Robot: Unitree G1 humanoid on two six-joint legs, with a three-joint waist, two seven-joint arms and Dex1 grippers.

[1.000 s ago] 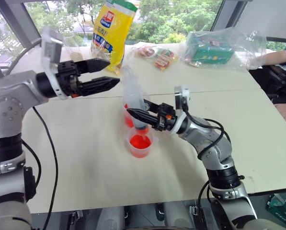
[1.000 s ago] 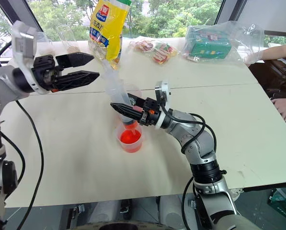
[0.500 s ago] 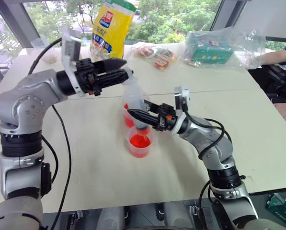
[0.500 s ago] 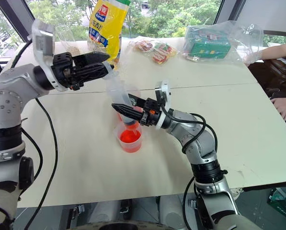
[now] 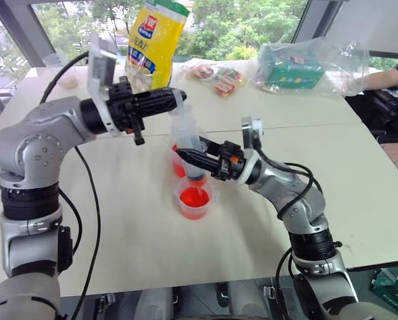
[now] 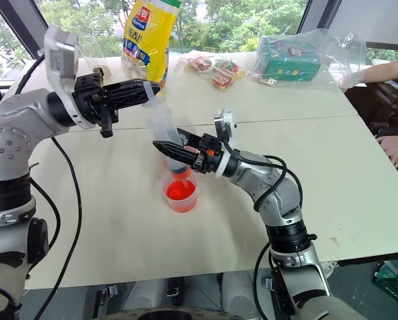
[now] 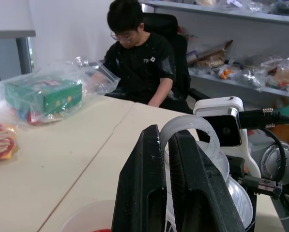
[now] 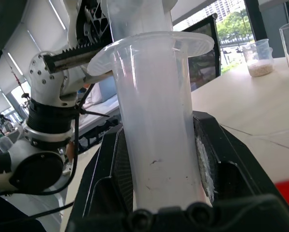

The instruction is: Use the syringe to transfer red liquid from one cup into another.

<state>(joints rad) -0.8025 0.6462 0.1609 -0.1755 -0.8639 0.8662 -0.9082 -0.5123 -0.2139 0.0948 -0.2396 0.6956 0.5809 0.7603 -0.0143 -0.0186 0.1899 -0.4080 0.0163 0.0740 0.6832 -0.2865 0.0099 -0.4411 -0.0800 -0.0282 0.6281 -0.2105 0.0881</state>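
The syringe stands tilted over the middle of the counter, its orange-red tip down in the shorter cup, which holds red liquid. The taller cup, also red inside, stands just behind it on the far side, touching or nearly so.

The right end effector is clamped on the lower barrel, its two black fingers pressed against either side of the clear tube. The left end effector reaches in from the left at the top of the syringe, its fingers drawn tight together on the plunger's ring-shaped end (the left wrist view shows the clear loop pinched between them).

Judging by this, the step in hand is working the plunger with the tip in the shorter cup: most likely the delivery of liquid into it, though how full the barrel is cannot be made out. The next move calls for the left arm to drive the plunger straight along the barrel's slanted axis while the right holds the barrel firm, keeping the tip inside the rim. A sideways push could tip the light cup or swing the tip out.
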